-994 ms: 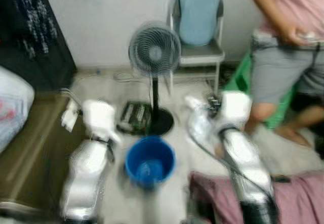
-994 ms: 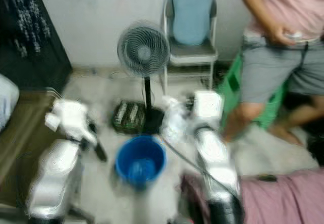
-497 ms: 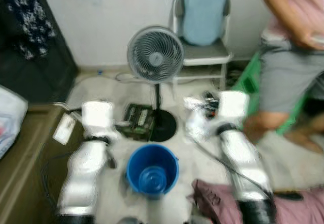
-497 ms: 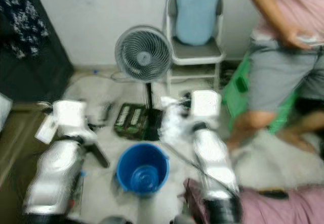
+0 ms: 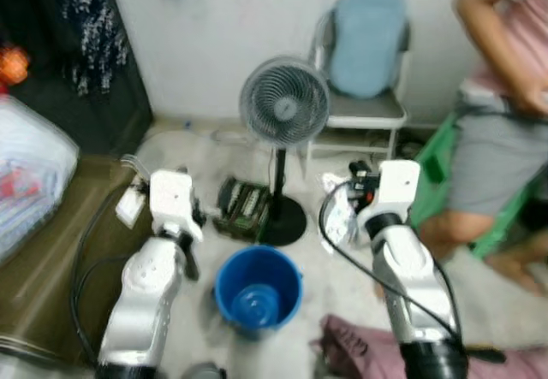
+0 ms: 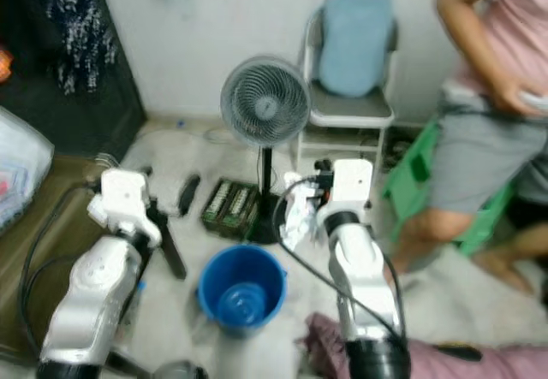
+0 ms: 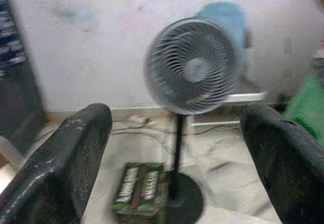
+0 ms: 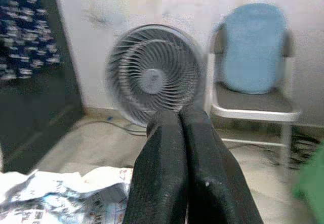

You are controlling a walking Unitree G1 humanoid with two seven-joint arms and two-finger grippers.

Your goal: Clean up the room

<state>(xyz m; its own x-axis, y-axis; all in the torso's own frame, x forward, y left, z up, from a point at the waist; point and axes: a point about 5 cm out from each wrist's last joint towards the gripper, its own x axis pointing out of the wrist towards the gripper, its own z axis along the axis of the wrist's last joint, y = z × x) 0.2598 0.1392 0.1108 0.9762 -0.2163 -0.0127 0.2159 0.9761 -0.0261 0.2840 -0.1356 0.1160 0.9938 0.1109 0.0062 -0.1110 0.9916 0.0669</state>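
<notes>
- Blue bucket point(image 5: 257, 289) stands upright on the floor point(image 5: 197, 152), near centre, between the two silver arms; mouth open, nothing readable inside through the blur.
- Pedestal fan point(image 5: 283, 103) just beyond the bucket, round black base on the floor, head facing the robot.
- Green-and-black box point(image 5: 243, 209) lies flat just left of the fan base.
- Crumpled newspaper point(image 5: 336, 218) held up off the floor by the right gripper, beside the right arm's wrist.
- Left gripper point(image 7: 177, 153) held out over the floor left of the bucket, jaws spread wide with nothing between them; fan and box lie ahead of it.
- Right gripper point(image 8: 183, 148) held out to the right of the bucket, jaws closed on the crumpled newspaper; the newspaper hangs from them.
- Metal chair point(image 5: 361, 88) with a blue cushion stands against the far wall, behind the fan.
- Person point(image 5: 501, 114) in a pink top and grey shorts at far right, next to a green object point(image 5: 432, 161).
- Pink cloth point(image 5: 360, 349) bunched at the near right edge.
- Black cable point(image 5: 86, 242) loops at near left.
</notes>
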